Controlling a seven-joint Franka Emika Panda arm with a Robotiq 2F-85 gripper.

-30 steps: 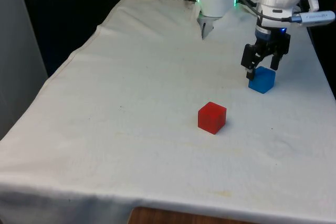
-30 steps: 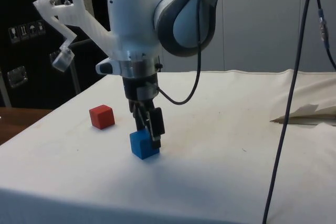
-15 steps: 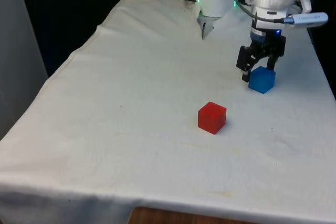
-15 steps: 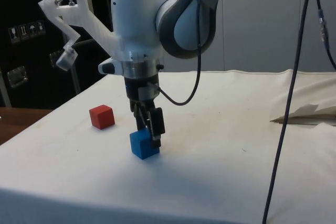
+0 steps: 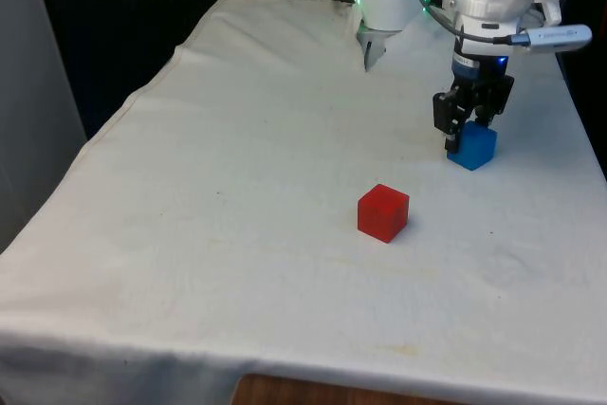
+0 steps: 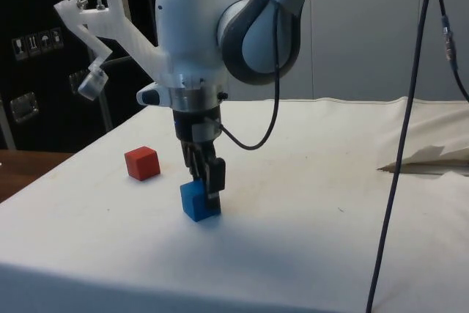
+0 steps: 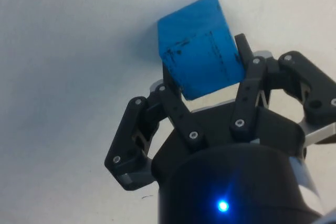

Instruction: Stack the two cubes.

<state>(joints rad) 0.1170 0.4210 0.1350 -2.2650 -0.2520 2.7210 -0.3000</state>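
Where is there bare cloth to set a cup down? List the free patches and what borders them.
Most of the white cloth is bare: the whole stretch from the red cube to the front view's left edge, and the near strip between that cube and the table's front edge. It is crowded only at the front view's right, where the gripper closes around the blue cube.

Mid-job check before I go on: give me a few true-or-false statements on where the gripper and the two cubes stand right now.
1. The black two-finger gripper has its fingers against two sides of the small blue cube. True.
2. The blue cube sits on top of the small red cube. False: they are apart, each on the white cloth.
3. The red cube lies nearer the front view's left than the blue cube. True.
4. The blue cube is lifted high above the table. False: it is at cloth level.
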